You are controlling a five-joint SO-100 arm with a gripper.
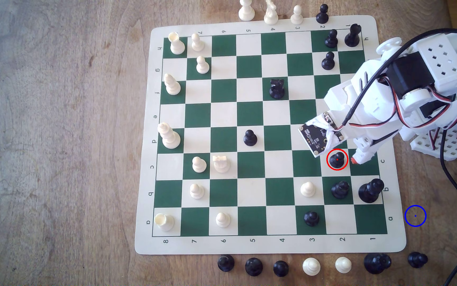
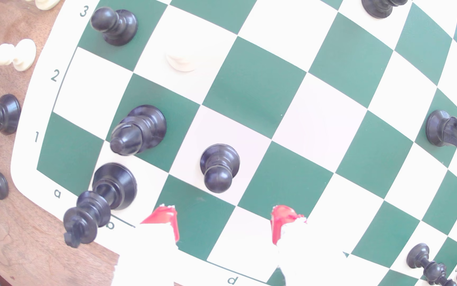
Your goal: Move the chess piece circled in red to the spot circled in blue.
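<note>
- Step in hand: the approach to the grasp is judged to be under way; the black pawn [image 1: 337, 159], ringed in red, stands upright on a white square in row c of the chessboard [image 1: 270, 244], not yet lifted.
- End effector [image 2: 224, 224]: released, its two red-tipped fingers [image 2: 283, 220] spread wide with nothing between them.
- Relative position: in the wrist view the pawn [image 2: 219, 167] lies just ahead of the open fingertips, roughly centred on the gap but apart from both; in the exterior view the end effector [image 1: 358, 159] sits just to the pawn's right.
- Next move, as judged: a short advance so that the fingers straddle the pawn, then closure on it.
- Destination: the blue-ringed spot [image 1: 415, 216] lies on the bare wooden surface [image 1: 56, 137], just off the board's right edge beside row a.
- Hazard: a black bishop [image 1: 340, 189] and a taller black piece [image 1: 370, 190] stand in row b, between pawn and spot.
</note>
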